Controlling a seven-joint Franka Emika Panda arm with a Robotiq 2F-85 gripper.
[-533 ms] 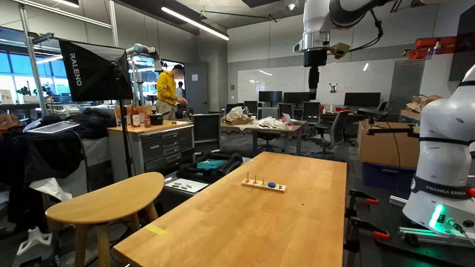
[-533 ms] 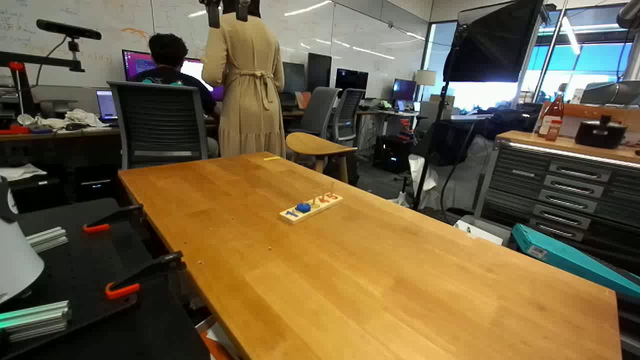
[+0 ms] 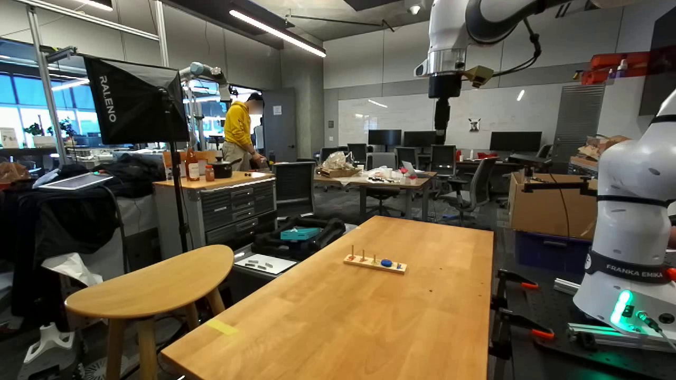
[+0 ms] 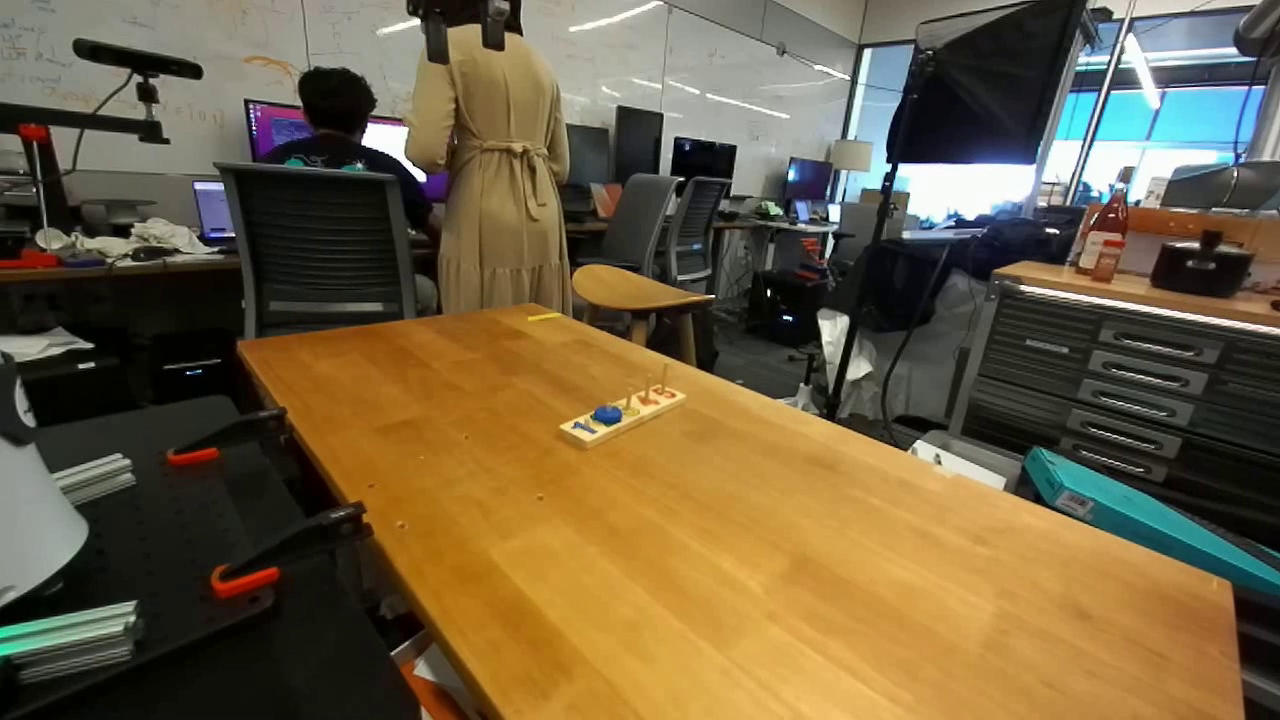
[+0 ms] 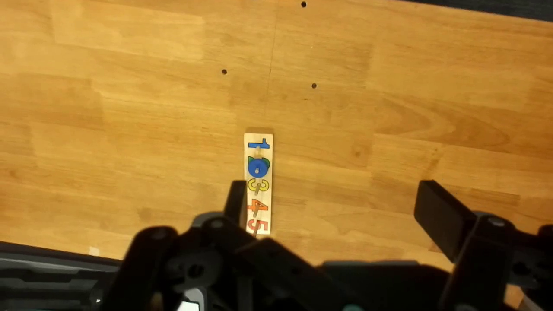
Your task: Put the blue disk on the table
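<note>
The blue disk (image 5: pixel 252 166) sits on the second peg of a small pale wooden board (image 5: pixel 268 207) with numbers 1 to 5. The disk shows in both exterior views (image 3: pixel 386 263) (image 4: pixel 606 414). The board lies on the light-wood table (image 3: pixel 338 327), which also fills the wrist view (image 5: pixel 151 142). My gripper (image 5: pixel 332 185) is open and empty. It hangs high above the table in both exterior views (image 3: pixel 441 138) (image 4: pixel 465 40). In the wrist view the disk lies up and left of the gap between the fingers, and the left finger overlaps the board's edge.
Thin pegs stand up from the board beside the disk. Black clamps with orange ends (image 4: pixel 245 580) grip the table's robot-side edge. An oval wooden stool (image 3: pixel 153 285) stands beside the table. A person in a tan dress (image 4: pixel 500 170) stands behind the table's far end.
My gripper has moved slightly down, a little left in an exterior view and a little right in an exterior view. It stays open. The disk and board have not moved.
</note>
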